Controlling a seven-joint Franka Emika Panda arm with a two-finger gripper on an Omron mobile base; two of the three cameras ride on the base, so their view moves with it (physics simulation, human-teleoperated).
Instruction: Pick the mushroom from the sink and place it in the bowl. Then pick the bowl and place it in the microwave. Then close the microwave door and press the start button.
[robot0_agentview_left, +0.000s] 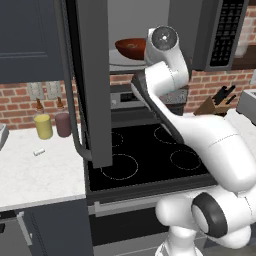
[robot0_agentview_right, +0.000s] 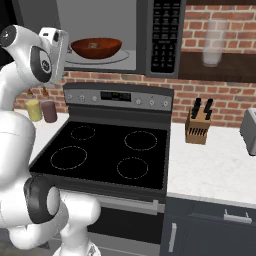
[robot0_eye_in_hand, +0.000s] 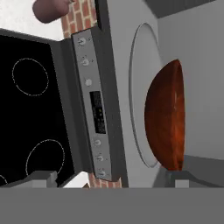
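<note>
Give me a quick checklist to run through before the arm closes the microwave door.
1. Bowl sits on the turntable inside the microwave: ok.
2. Mushroom in the bowl: cannot tell; a small speck shows inside, too small to identify.
3. End effector free of the bowl: ok, the fingertips stand apart with nothing between them.
4. Microwave door swung open, ready to push: ok.
5. Arm out of the door's swing: not ok, the hand sits right at the opening.
6. Keypad unobstructed: ok.
</note>
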